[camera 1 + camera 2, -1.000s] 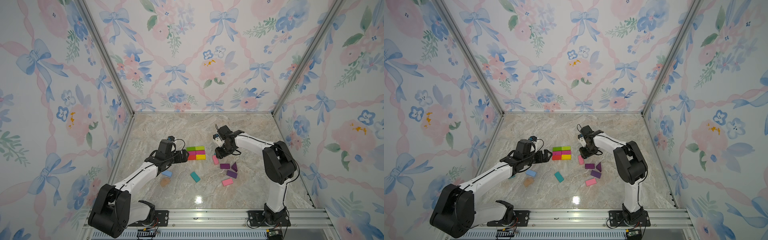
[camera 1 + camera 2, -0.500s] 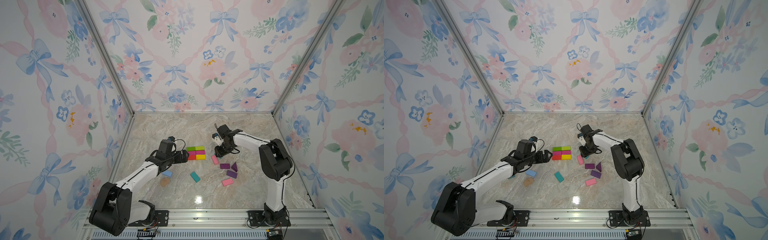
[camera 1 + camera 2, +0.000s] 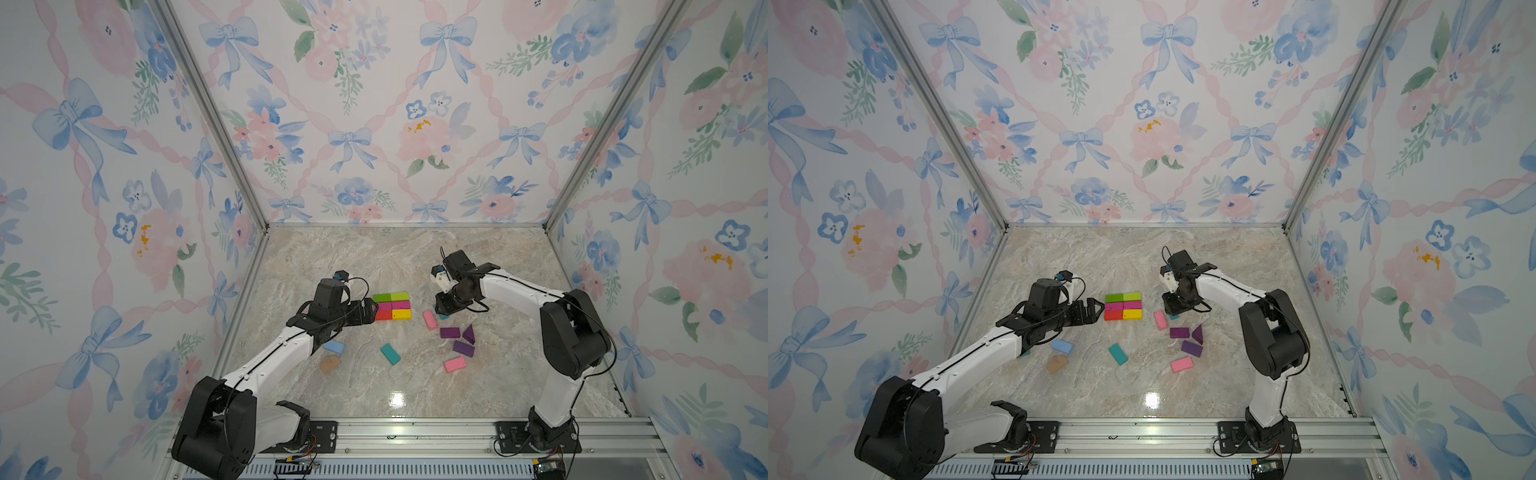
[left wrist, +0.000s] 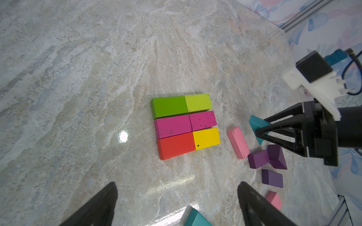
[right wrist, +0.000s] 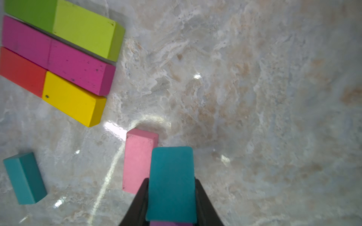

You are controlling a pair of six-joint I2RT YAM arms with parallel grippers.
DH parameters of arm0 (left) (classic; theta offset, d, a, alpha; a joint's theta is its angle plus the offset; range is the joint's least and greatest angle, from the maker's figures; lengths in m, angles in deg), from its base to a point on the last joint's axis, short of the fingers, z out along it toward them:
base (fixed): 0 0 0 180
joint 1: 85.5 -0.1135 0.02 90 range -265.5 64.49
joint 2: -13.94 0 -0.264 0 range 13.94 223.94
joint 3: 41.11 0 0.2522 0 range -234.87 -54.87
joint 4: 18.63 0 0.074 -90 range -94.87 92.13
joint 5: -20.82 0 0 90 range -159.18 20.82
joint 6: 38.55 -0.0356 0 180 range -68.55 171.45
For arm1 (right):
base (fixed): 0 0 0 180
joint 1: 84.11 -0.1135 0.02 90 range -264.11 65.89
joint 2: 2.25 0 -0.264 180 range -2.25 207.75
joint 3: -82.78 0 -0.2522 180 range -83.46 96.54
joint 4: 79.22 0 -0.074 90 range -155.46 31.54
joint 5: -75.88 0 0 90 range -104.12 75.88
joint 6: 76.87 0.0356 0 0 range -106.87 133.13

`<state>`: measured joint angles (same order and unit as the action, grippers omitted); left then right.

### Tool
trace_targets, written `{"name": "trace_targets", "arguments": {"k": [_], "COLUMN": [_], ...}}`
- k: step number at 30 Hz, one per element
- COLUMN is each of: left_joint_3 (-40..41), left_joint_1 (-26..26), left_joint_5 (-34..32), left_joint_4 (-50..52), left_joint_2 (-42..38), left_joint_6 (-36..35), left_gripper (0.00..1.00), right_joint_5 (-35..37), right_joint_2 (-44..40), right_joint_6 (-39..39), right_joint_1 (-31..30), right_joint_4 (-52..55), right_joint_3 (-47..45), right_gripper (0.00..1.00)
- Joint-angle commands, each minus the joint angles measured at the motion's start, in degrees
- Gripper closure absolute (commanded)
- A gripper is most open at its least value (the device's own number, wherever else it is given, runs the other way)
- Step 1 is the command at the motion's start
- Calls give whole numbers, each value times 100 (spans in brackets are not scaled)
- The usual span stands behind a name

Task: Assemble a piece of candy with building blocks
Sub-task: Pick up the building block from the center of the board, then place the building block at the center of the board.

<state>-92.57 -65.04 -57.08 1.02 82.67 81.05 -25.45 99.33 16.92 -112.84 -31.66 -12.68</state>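
Six blocks [image 3: 392, 306] lie packed flat in a rectangle on the table [image 3: 374, 257], all touching: green and lime in the far row, two magenta in the middle, red and yellow in the near row.

My right gripper [image 5: 171, 180] is clamped on a teal wedge [image 5: 172, 166], with a finger [image 5: 141, 195] pressed against each side. It is low over the table, to the right of the rectangle and apart from it. I cannot tell whether the wedge rests on the table or is lifted off it. A pink block [image 5: 137, 160] lies just beside it, between the wedge and the yellow end of the rectangle, clear of the yellow.

My left gripper [image 4: 177, 185] is spread wide and has hold of nothing. Its fingers [image 4: 101, 203] point at the red and magenta end of the rectangle, close to it. In both top views the tips seem to meet the red edge, while my left wrist view shows bare table between.

Nearer my right base lie two purple blocks [image 3: 450, 332] and a purple wedge [image 3: 469, 334], with a second pink block [image 3: 454, 364] just past them. A flat teal block [image 3: 390, 354] sits alone in front of the rectangle. Light blue [image 3: 333, 347] and tan [image 3: 330, 364] blocks lie beside my left forearm.
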Motion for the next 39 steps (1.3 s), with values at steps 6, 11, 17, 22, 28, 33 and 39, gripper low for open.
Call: {"name": "trace_targets", "arguments": {"k": [6, 11, 17, 22, 28, 33, 39], "left_joint_3": [151, 358, 561, 464, 344, 250, 206], "left_joint_1": [-35, -25, -10, 44, 128, 232, 362], "left_joint_5": [343, 577, 645, 656, 619, 540, 463], "left_joint_4": [89, 123, 150, 174, 202, 222, 245], "left_joint_2": [-130, -382, -615, -538, -412, -355, -299], "left_joint_6": [-28, -3, 78, 59, 36, 36, 5], "left_gripper": [2, 2, 2, 2, 2, 2, 2], "right_joint_5": [-1552, -1887, -1876, -1644, -1330, -1117, -1031], "right_joint_2": [-1022, -709, -167, 19, 7, -70, -229], "right_joint_6": [2394, 3520, 3815, 3767, 3646, 3636, 3544], "right_joint_1": [-1011, -1118, -1134, -1145, -1150, -1117, -1108], "right_joint_4": [-2754, -4484, -5005, -5016, -4830, -4799, -4680], "right_joint_3": [-1845, -2564, -2631, -2799, -2972, -3154, -3219], "right_gripper": [81, 81, 77, 67, 57, 51, 51]}}
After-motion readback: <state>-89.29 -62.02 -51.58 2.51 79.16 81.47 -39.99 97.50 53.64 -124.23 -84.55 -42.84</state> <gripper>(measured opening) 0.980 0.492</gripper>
